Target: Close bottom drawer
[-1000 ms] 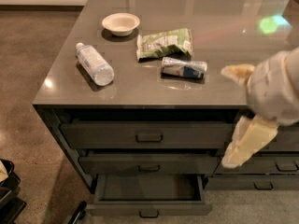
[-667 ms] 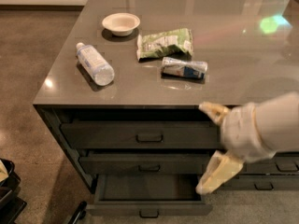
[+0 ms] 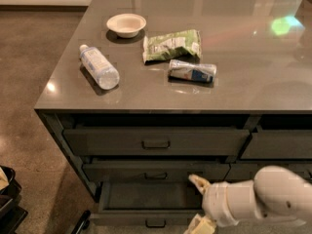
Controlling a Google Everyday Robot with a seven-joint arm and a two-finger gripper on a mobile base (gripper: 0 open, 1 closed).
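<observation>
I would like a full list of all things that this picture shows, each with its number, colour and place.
counter: one, grey top, fills the middle
bowl: one, white, far left of the counter
water bottle: one, clear, lying on its side near the left edge
snack bag: one, green, right of the bowl
can: one, silver and blue, just in front of the snack bag
upper drawers: two, dark grey, left stack
bottom drawer: one, dark grey, pulled out, below them
arm: one, white, lower right
gripper: one, cream fingers apart, over the bottom drawer's right part
</observation>
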